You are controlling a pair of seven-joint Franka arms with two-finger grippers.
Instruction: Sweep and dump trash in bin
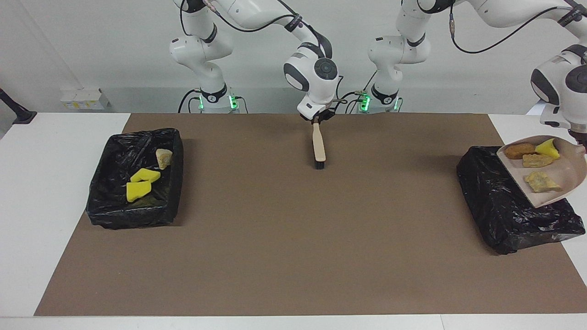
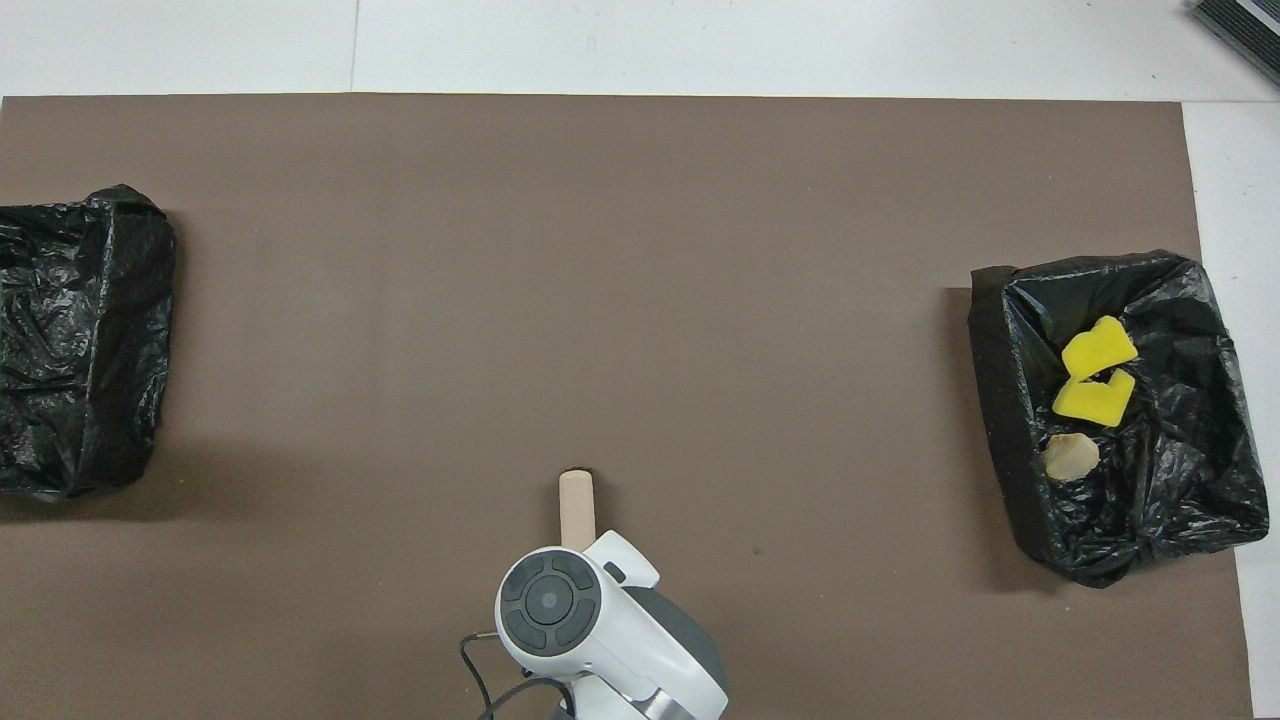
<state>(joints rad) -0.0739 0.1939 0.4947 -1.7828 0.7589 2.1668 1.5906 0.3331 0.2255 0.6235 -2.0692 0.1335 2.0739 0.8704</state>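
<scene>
Mat (image 1: 293, 238), brown, on white table (image 1: 50, 192).

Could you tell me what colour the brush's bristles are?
Black bristles, clearest in the facing view.

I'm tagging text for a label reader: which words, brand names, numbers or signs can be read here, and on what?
None can be read.
White box on the wall by the table: any marks are too small to read.
The bins, dustpan, brush and arms show no lettering.

In the overhead view, one bin (image 2: 1115, 410) sits at three o'clock holding three scraps (image 2: 1092, 385); another bin (image 2: 80, 340) at nine; the brush (image 2: 577, 507) apparently hangs near six.
</scene>
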